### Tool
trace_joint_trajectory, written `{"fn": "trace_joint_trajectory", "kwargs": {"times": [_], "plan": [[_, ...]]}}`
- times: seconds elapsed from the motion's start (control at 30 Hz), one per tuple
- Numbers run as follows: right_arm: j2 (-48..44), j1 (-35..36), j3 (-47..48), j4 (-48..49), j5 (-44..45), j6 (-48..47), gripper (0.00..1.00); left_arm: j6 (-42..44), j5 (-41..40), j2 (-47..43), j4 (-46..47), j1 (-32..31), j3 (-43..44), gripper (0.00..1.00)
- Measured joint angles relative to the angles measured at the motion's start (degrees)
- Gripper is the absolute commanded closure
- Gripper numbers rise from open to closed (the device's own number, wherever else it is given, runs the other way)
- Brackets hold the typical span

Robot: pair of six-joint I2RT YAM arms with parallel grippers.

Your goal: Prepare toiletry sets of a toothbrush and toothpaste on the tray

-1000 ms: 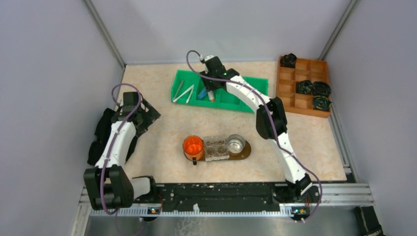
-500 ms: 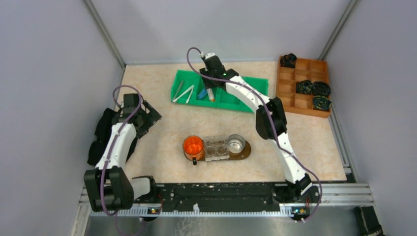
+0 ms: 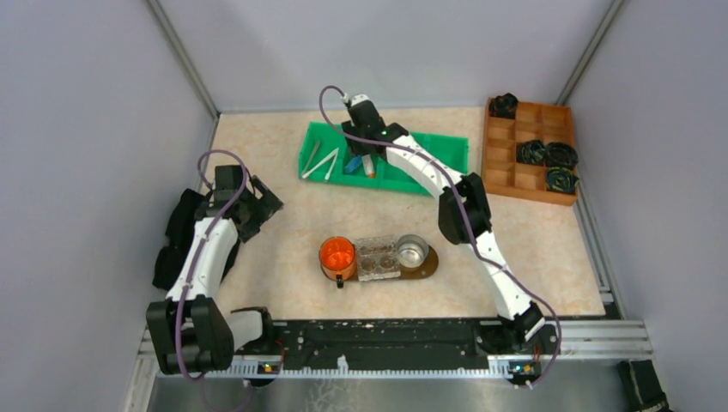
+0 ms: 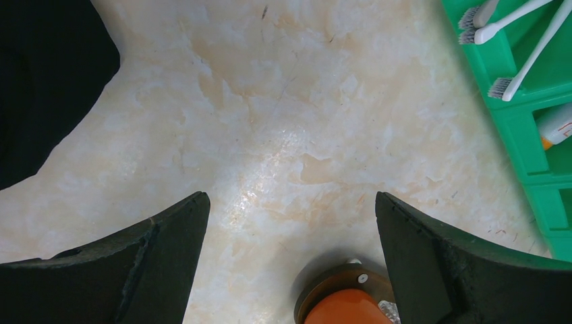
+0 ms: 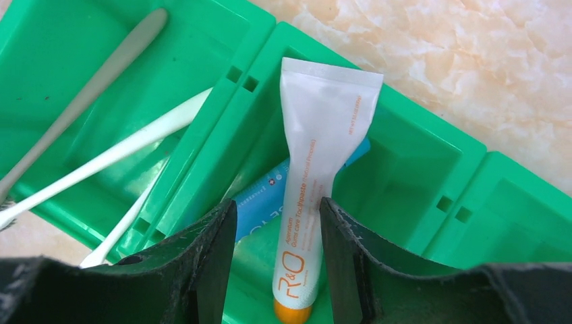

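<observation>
My right gripper (image 3: 361, 158) (image 5: 276, 206) hangs in the green bin (image 3: 429, 150), open. Its jaws straddle the white toothpaste tube (image 5: 317, 155); the right finger is at the tube's side, and a gap shows on the left. A blue tube (image 5: 260, 202) lies under the white one. A grey toothbrush (image 5: 94, 81) and white toothbrushes (image 5: 121, 152) lie in the bin's left compartment (image 3: 319, 160). The dark brown tray (image 3: 427, 261) sits mid-table. My left gripper (image 3: 260, 204) (image 4: 290, 196) is open and empty above bare table, left of the tray (image 4: 322, 287).
The tray carries an orange cup (image 3: 336, 254), a clear plastic piece (image 3: 377, 257) and a metal cup (image 3: 412, 251). An orange-brown compartmented box (image 3: 525, 176) with black items stands at the back right. Grey walls close in the left, right and back.
My right gripper has shifted left and slightly back over the bin's tube compartment. My left arm has barely moved.
</observation>
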Motion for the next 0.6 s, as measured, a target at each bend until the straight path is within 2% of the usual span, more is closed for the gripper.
{"fn": "trace_joint_trajectory", "kwargs": {"times": [0.33, 0.6], "plan": [[0.42, -0.26, -0.39, -0.98, 2.19, 0.66, 0.55, 0.28, 0.50, -0.55, 0.00, -0.02, 0.00, 0.01], [2.99, -0.92, 0.76, -1.88, 2.34, 0.87, 0.82, 0.28, 0.55, -0.55, 0.00, 0.00, 0.00, 0.02]]}}
